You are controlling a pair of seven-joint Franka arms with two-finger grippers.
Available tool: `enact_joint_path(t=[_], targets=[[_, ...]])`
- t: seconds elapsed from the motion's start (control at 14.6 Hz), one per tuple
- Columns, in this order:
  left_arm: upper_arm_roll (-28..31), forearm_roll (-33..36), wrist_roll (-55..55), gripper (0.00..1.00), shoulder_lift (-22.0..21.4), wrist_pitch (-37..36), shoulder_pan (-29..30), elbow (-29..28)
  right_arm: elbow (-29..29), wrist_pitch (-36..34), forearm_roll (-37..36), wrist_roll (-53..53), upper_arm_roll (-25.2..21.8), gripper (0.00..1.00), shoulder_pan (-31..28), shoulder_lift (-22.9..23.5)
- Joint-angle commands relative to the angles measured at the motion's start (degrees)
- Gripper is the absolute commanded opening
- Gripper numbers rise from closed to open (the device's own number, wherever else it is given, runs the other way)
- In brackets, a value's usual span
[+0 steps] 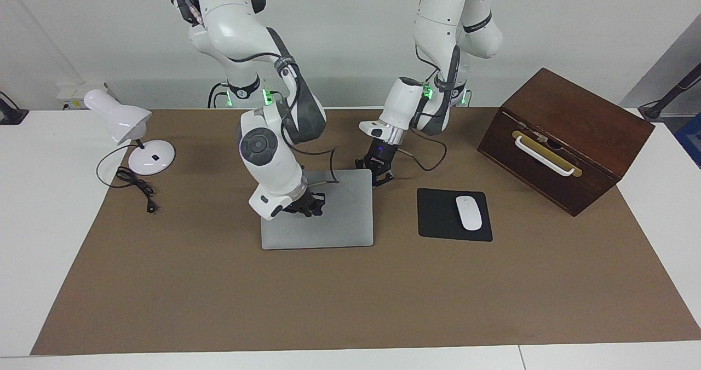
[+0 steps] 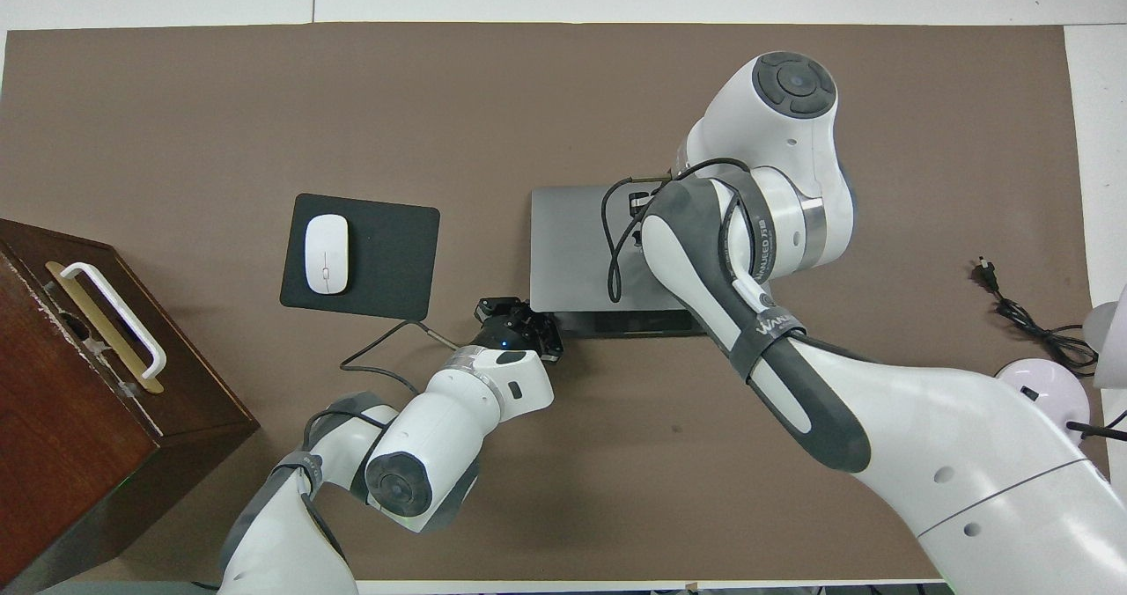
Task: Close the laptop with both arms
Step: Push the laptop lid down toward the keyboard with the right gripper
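The silver-grey laptop (image 1: 339,217) lies on the brown mat with its lid still partly open. In the overhead view the laptop (image 2: 568,243) shows a dark strip along its edge nearer to the robots. My right gripper (image 1: 308,203) is low over the lid, at the part toward the right arm's end; in the overhead view the right gripper (image 2: 637,202) is mostly hidden under its own arm. My left gripper (image 1: 380,176) is at the laptop's corner nearer to the robots, toward the left arm's end, and it shows there in the overhead view (image 2: 521,319) too.
A black mouse pad (image 1: 438,217) with a white mouse (image 1: 469,213) lies beside the laptop toward the left arm's end. A dark wooden box (image 1: 564,140) with a white handle stands past it. A white desk lamp (image 1: 131,134) and its cord are at the right arm's end.
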Motion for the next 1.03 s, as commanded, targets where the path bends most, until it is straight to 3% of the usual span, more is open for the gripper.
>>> enact_joint_path(t=[0.0,0.48,0.76,0.96], targets=[[-0.01,1.28,0.52,0.0,2.59,0.58,0.52,-0.95,-3.41,1.85,1.27,0.35,0.16,0.0,-0.02,-1.91],[-0.1,1.28,0.52,0.0,2.6,0.58,0.61,-0.95,-2.1,-0.43,1.18,-0.09,0.16,0.0,-1.07,-1.99],[-0.1,1.28,0.34,0.0,2.6,0.58,0.7,-0.95,6.59,-10.69,0.22,-0.35,-0.54,0.0,-3.7,-2.34],[-0.1,1.19,-0.27,0.0,2.6,0.58,0.79,-0.95,7.92,-16.33,-2.41,-7.27,-0.63,0.0,-9.23,-8.39]])
